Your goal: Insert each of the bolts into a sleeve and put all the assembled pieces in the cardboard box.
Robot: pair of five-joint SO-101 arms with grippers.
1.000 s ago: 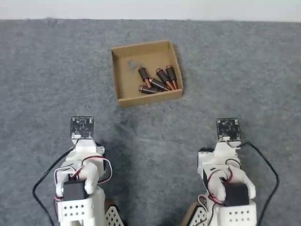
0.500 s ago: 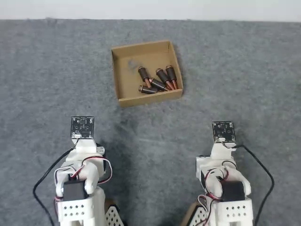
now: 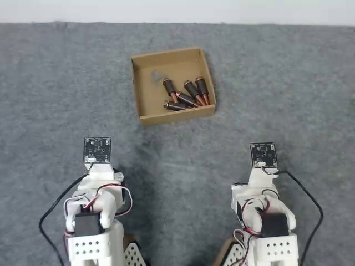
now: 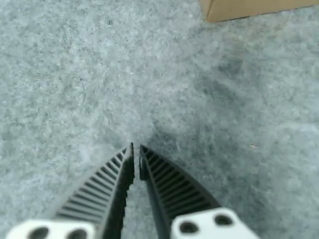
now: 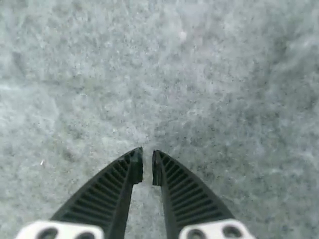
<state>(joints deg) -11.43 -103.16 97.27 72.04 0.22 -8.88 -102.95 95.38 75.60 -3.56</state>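
Several assembled pieces point(image 3: 192, 88), seemingly all sleeved, lay in the cardboard box point(image 3: 145, 88). The left gripper point(image 4: 135, 149) and right gripper point(image 5: 146, 167) were closed and empty. Any loosely seated bolt might slip out unnoticed.

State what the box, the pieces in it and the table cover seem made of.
Box: matt brown cardboard, raw cut rims. Pieces: dark sleeves, perhaps plastic or rubber; bolts coppery, glinting, likely metal. Cover: grey felt or carpet, fuzzy and speckled.
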